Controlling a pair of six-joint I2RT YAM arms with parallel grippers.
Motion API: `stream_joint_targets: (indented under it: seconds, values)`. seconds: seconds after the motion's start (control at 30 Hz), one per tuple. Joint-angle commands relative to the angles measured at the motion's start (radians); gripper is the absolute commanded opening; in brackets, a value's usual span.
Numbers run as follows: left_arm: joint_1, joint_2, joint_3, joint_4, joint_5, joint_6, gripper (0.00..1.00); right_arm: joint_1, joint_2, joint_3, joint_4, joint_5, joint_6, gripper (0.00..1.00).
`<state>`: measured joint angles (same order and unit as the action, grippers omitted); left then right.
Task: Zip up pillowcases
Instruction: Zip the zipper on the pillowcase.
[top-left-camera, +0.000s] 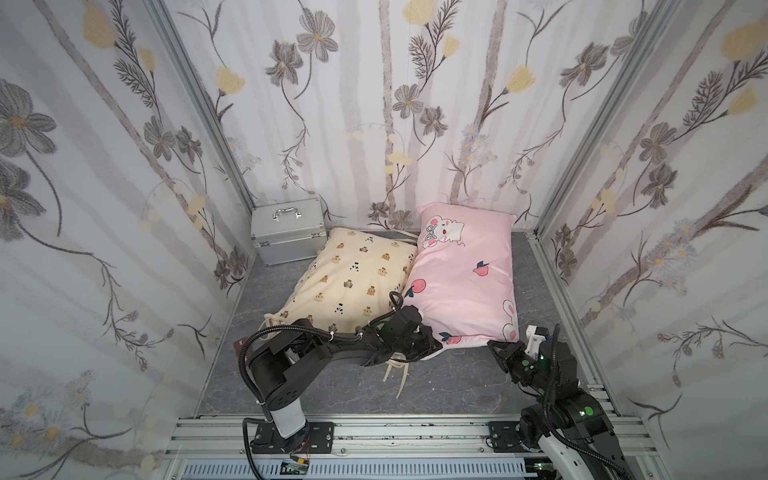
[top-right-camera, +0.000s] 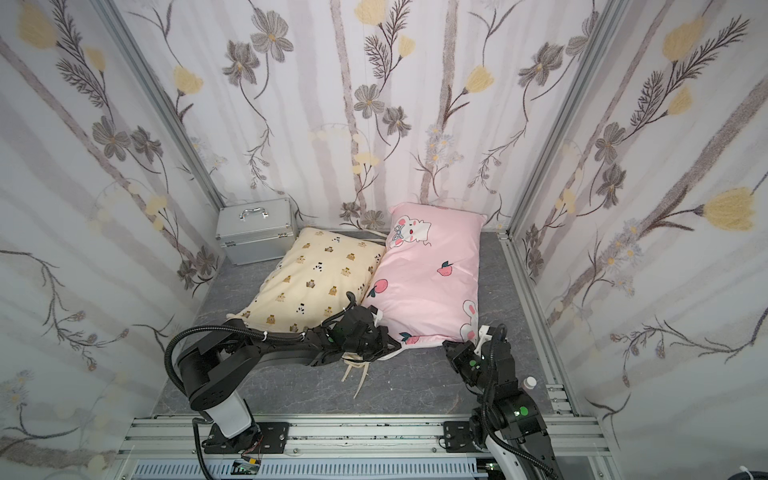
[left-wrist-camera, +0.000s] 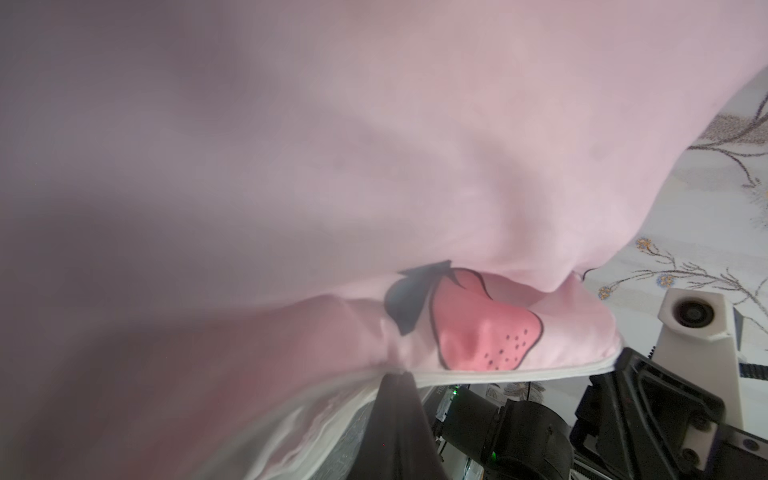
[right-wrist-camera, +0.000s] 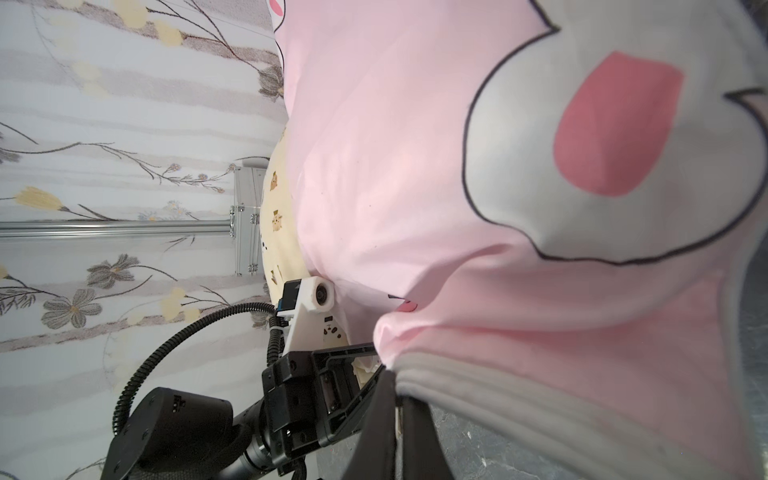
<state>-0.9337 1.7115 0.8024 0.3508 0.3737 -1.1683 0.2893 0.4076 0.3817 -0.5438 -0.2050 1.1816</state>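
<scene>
We find a silver metal case in the far left corner of the grey marbled surface, standing upright with its handle on top. Just beside it lies the cream pillowcase, printed with small bears, its far corner touching the case. Its long ties trail off the near edge onto the surface, partly under the left arm.

The left pincer sits at the near left corner of the pink pillowcase, where the two pillowcases meet. Its jaws are pressed together on the pink hem beside the strawberry print; fabric covers most of the fingertips in the left wrist view.

The pink pillowcase lies flat, right of the cream one and touching it along one side, its far end against the back wall.

The right pincer is at the near right corner of that pillowcase, below the rabbit print. Its jaws are pressed together, pinching the pale hem, as the right wrist view shows.
</scene>
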Motion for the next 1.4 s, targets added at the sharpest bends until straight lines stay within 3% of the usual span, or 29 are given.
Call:
stream_joint_targets:
  seconds: [0.0, 0.4, 0.47, 0.57, 0.73, 0.8, 0.93, 1.07, 1.23, 1.37]
  values:
    - [0.03, -0.042, -0.029, -0.116, -0.046, 0.08, 0.0, -0.006, 0.019, 0.073, -0.035, 0.081, -0.067, 0.0]
    - [0.107, -0.176, -0.129, -0.32, -0.105, 0.192, 0.0, -0.016, 0.12, 0.356, -0.3, 0.298, -0.222, 0.0]
    - [0.11, -0.188, -0.131, -0.323, -0.101, 0.199, 0.0, -0.017, 0.161, 0.386, -0.284, 0.268, -0.254, 0.0]
    - [0.104, -0.18, -0.095, -0.316, -0.082, 0.2, 0.0, 0.006, 0.253, 0.31, -0.189, 0.08, -0.269, 0.01]
    - [0.08, -0.187, -0.035, -0.321, -0.078, 0.189, 0.0, 0.349, 0.385, 0.211, -0.009, 0.147, -0.127, 0.53]
    - [0.072, -0.192, -0.019, -0.314, -0.076, 0.178, 0.0, 0.436, 0.447, 0.158, 0.077, 0.136, -0.056, 0.64]
    - [0.056, -0.184, 0.0, -0.299, -0.075, 0.16, 0.0, 0.525, 0.481, -0.019, 0.465, 0.082, 0.136, 0.77]
    - [0.044, -0.171, -0.001, -0.267, -0.076, 0.138, 0.0, 0.573, 0.52, -0.09, 0.652, 0.136, 0.269, 0.79]
    - [0.026, -0.159, 0.005, -0.248, -0.069, 0.127, 0.0, 0.564, 0.576, -0.121, 0.745, 0.199, 0.314, 0.78]
    - [0.02, -0.172, -0.003, -0.246, -0.07, 0.123, 0.0, 0.549, 0.619, -0.169, 0.801, 0.228, 0.364, 0.68]
